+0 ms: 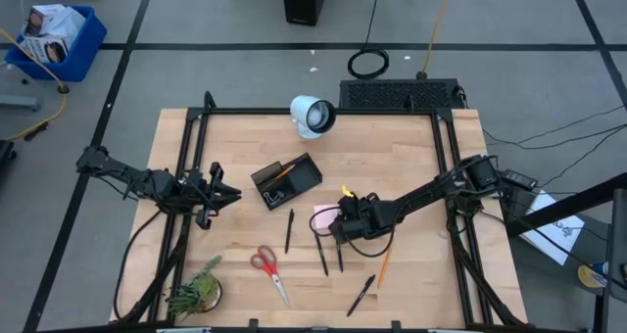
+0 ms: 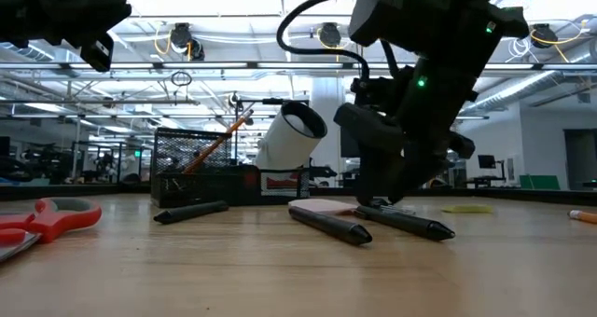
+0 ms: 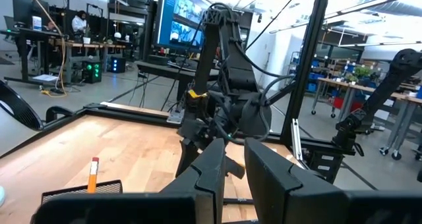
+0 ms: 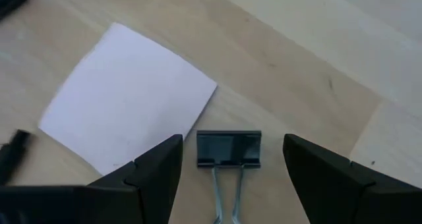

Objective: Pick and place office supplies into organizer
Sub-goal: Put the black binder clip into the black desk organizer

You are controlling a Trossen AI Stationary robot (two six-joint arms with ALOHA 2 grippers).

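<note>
My right gripper (image 4: 231, 166) is open, slanting down just above the table near its middle (image 1: 338, 230). A small black binder clip (image 4: 229, 148) lies flat between its two fingers without touching them, wire handles toward the wrist. Beside it lies the square sticky-note pad (image 4: 128, 125), also seen as the pink pad (image 1: 323, 215). Three black pens (image 1: 289, 230) (image 1: 321, 255) (image 1: 340, 257) lie close by. The black organizer (image 1: 286, 181) stands farther back, with a pencil (image 2: 219, 140) sticking up out of it. My left gripper (image 1: 220, 191) waits at the table's left, nearly shut on nothing.
Red-handled scissors (image 1: 269, 272), a fourth pen (image 1: 361, 296) and an orange pencil (image 1: 384, 267) lie toward the near edge. A yellow clip (image 1: 346, 191) lies behind my right gripper. A green plant (image 1: 196, 292) sits at the near left, a white cylinder (image 1: 313, 116) at the far edge.
</note>
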